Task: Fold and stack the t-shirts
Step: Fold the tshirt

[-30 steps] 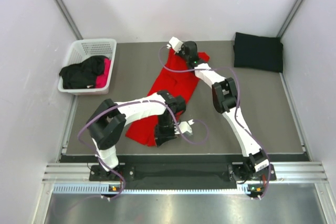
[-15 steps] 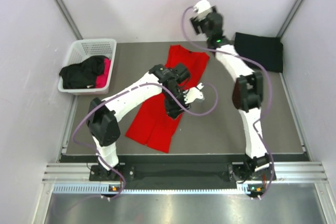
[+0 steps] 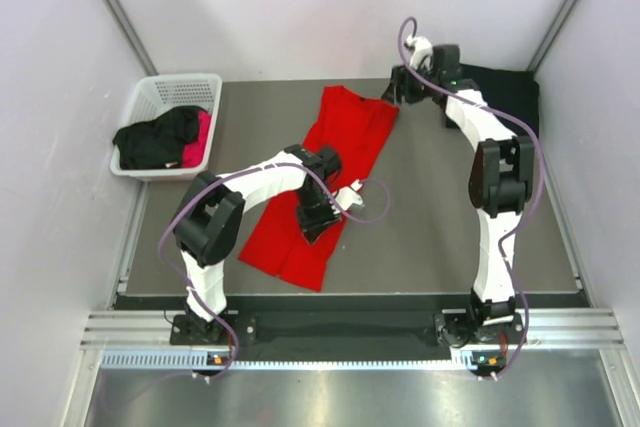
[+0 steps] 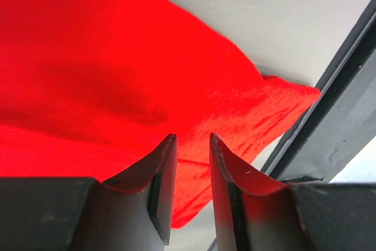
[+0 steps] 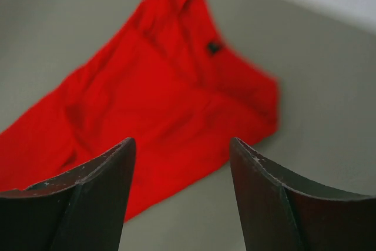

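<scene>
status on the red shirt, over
Left gripper narrowly open, low over red t-shirt, nothing pinched. Right gripper wide open, empty, above its collar end. Shirt lies flat in a long strip, not yet stacked. Nothing in the way.

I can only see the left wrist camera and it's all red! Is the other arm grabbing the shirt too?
Observer: No. The right jaws are wide open and empty, raised near the far end of the red shirt.
Operator: Are there more shirts?
Observer: Yes, a black shirt lies in the far right corner.
Operator: Any others?
Observer: Black and pink clothes sit in a white basket on the left.
</scene>
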### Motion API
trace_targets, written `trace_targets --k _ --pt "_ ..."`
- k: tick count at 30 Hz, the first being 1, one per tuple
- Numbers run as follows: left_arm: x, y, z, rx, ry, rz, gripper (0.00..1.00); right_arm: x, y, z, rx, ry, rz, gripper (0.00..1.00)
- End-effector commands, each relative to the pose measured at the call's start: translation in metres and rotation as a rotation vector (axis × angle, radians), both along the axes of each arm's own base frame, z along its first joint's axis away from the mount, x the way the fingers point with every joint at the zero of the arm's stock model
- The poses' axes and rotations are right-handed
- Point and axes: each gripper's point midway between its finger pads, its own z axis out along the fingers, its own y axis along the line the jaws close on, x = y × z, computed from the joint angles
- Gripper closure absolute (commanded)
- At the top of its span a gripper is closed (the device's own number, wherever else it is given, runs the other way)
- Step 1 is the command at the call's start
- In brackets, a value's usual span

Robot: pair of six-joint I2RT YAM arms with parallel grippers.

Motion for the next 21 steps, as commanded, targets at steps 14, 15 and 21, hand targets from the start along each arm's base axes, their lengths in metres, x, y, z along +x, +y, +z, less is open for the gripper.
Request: trace_targets --k 14,15,21 --pt "-0.015 -0.022 -0.018 -0.087 0.145 0.048 0.67 0.005 0.029 -0.079 0.16 0.228 0.02 0.33" --pt "-0.015 -0.023 -0.019 -0.091 0.149 0.05 0.67 0.006 0.026 -0.088 0.141 0.248 -0.009 0.32" --pt "-0.021 -0.028 -0.039 -0.06 0.183 0.07 0.67 0.023 0.011 -0.106 0.072 0.25 -0.149 0.3"
